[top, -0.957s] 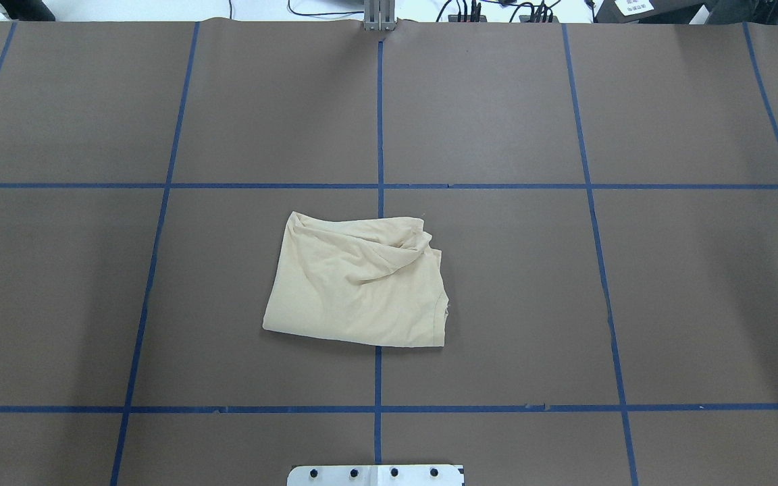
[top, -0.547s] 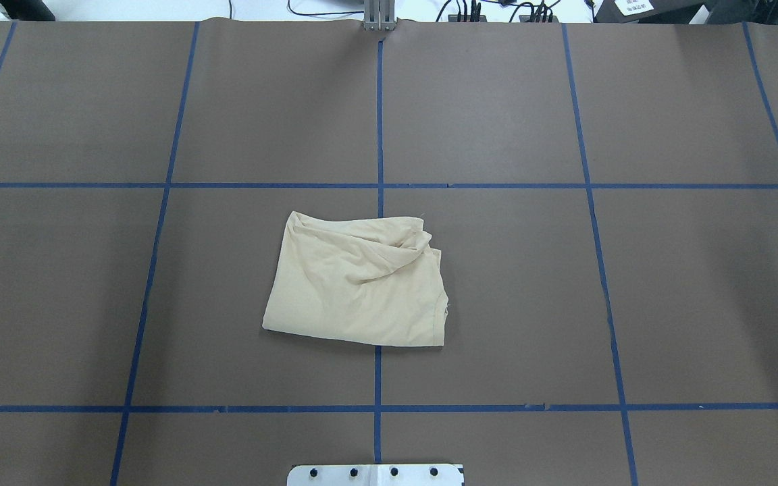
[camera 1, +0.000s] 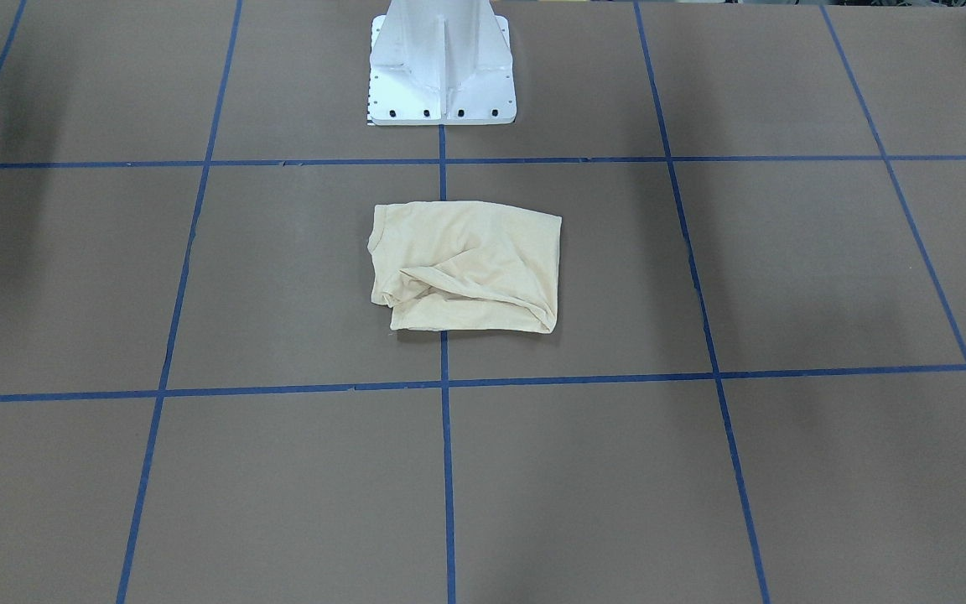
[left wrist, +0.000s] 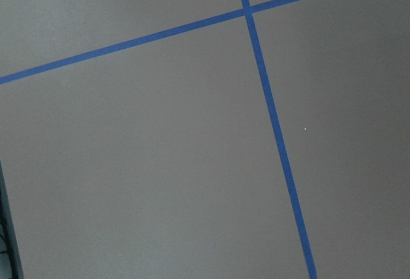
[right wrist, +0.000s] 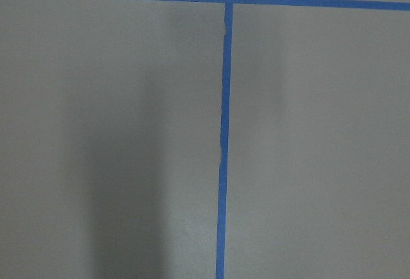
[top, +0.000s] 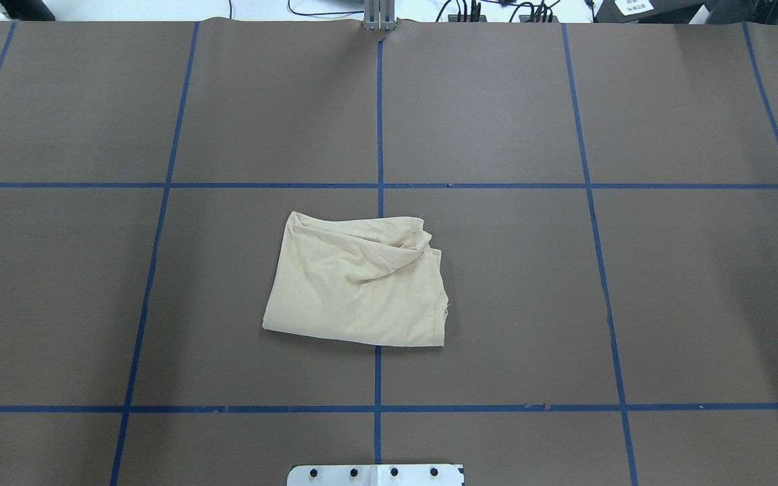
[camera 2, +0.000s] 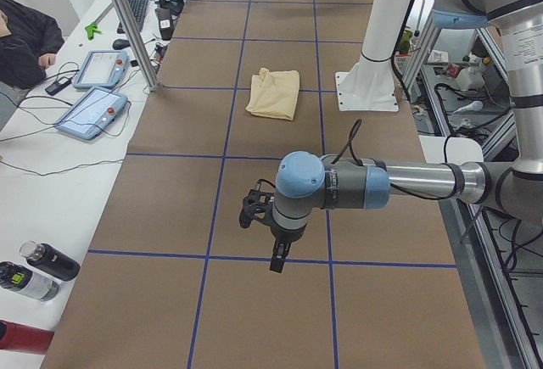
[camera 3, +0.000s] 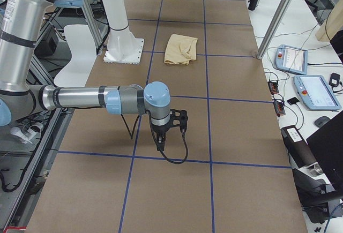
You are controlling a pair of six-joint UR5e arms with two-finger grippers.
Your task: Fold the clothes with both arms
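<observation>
Left arm [camera 2: 407, 184]: forearm level, stretched out from the elbow, wrist turned down. Left gripper [camera 2: 277, 250] points down, holding nothing. Right arm [camera 3: 80, 97]: same pose, right gripper [camera 3: 160, 139] also points down. Both grippers are open.

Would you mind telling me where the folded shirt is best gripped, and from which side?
Probably at the far edge of the shirt, away from the pedestal, coming down from above. There the cloth bunches into raised ridges, mostly toward the robot's right, that can be pinched; the near edge lies flat on the table, offering little to catch.
</observation>
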